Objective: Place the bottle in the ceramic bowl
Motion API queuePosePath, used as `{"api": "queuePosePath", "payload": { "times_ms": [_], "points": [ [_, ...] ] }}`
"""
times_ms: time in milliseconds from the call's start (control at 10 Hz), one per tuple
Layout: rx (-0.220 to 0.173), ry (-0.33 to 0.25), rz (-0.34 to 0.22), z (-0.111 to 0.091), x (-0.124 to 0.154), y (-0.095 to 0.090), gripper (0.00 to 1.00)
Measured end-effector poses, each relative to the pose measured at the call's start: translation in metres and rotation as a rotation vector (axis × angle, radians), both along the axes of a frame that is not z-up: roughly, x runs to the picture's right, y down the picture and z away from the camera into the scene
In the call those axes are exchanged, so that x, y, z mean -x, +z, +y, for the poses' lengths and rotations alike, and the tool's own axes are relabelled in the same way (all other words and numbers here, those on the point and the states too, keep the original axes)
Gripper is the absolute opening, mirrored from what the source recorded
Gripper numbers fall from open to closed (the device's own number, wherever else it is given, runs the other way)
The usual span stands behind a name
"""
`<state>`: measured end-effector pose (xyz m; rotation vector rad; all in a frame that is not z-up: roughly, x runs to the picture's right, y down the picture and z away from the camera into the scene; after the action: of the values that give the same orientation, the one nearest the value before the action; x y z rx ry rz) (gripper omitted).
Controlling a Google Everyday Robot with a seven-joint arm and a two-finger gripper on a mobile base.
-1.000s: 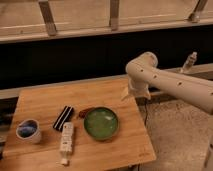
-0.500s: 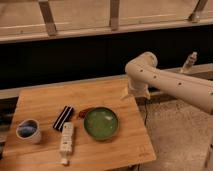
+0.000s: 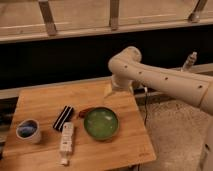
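A: What filled most of the view?
B: A wooden table (image 3: pixel 40 102); the white arm (image 3: pixel 165 82) reached in from the right, above its far edge

A: And the task's things?
B: The green bowl (image 3: pixel 101 123) sat right of centre on the table; the bottle (image 3: pixel 66 140) lay on its side left of the bowl, near the front edge, not touching it

A: Anything smaller?
B: A black bar (image 3: pixel 63 118) lay just behind the bottle; a white cup (image 3: pixel 28 131) stood far left; the gripper (image 3: pixel 111 90) hung at the far edge, behind the bowl; it was spread open
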<state>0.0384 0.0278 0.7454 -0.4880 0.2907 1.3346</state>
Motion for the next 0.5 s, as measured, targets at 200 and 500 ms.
{"api": "queuePosePath", "payload": {
  "times_ms": [200, 500],
  "points": [
    [0.001, -0.024, -0.093, 0.000, 0.038, -0.013, 0.80],
    [0.000, -0.025, -0.092, -0.001, 0.037, -0.013, 0.80]
  ]
}}
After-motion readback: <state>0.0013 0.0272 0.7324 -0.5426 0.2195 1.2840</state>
